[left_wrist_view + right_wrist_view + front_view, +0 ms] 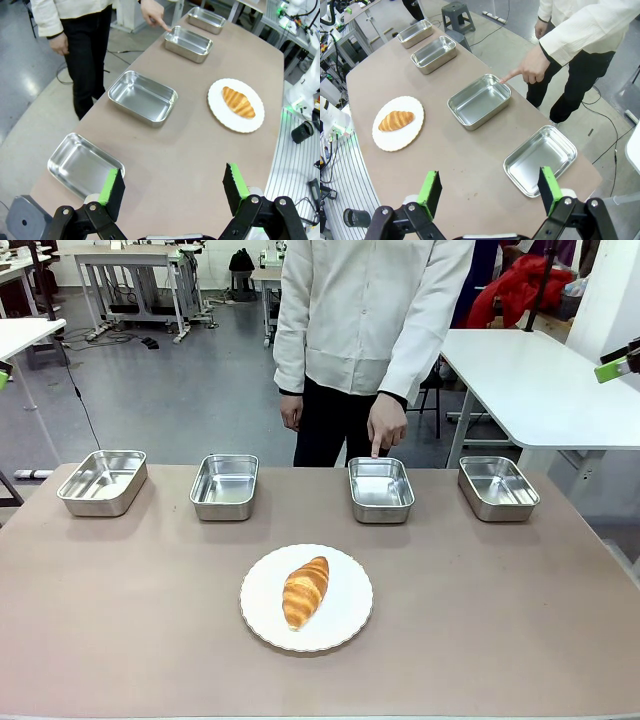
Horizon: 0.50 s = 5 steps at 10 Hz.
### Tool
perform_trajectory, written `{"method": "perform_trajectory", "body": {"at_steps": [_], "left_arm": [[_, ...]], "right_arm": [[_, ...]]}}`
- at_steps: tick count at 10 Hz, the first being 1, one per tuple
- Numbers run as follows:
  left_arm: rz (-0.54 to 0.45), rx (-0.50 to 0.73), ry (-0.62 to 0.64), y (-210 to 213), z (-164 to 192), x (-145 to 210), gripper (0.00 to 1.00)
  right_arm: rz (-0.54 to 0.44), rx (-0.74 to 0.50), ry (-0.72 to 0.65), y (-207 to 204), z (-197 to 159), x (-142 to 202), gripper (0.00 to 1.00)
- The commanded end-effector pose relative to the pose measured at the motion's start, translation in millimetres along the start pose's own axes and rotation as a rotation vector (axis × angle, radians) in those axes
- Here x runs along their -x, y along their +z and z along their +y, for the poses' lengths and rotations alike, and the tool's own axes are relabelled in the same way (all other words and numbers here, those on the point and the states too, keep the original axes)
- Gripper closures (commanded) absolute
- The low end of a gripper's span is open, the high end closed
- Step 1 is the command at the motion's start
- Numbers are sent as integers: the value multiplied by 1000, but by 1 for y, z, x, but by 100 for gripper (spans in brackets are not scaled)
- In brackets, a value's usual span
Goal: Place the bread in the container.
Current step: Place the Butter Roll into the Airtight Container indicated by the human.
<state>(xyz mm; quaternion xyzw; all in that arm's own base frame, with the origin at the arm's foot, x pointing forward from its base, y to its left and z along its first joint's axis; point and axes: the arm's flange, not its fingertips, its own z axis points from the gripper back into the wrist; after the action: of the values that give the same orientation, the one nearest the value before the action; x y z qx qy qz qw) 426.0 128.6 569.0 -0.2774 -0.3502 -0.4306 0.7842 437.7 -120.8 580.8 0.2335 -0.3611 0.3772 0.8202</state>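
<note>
Hand (386,426) points down at container (381,489) (forefinger at rim)

Shiny polished steel on the container (381,515), mirror-bright. The bread (305,591) shows a glossy, ridged crust; the tabletop (500,620) is matt and smooth.

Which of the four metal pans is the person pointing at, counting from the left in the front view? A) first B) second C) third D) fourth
C: the person's hand points a finger down at the far rim of the third pan from the left.
</note>
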Motion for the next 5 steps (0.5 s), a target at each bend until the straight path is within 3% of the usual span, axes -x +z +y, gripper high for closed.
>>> {"method": "perform_trajectory", "body": {"at_steps": [1,5], "left_arm": [[-17,8,-15,1,-3,-1,0],[-17,8,-15,1,-3,-1,0]], "right_arm": [[-24,-5,10,-2,0,-1,0],[-24,-5,10,-2,0,-1,0]]}}
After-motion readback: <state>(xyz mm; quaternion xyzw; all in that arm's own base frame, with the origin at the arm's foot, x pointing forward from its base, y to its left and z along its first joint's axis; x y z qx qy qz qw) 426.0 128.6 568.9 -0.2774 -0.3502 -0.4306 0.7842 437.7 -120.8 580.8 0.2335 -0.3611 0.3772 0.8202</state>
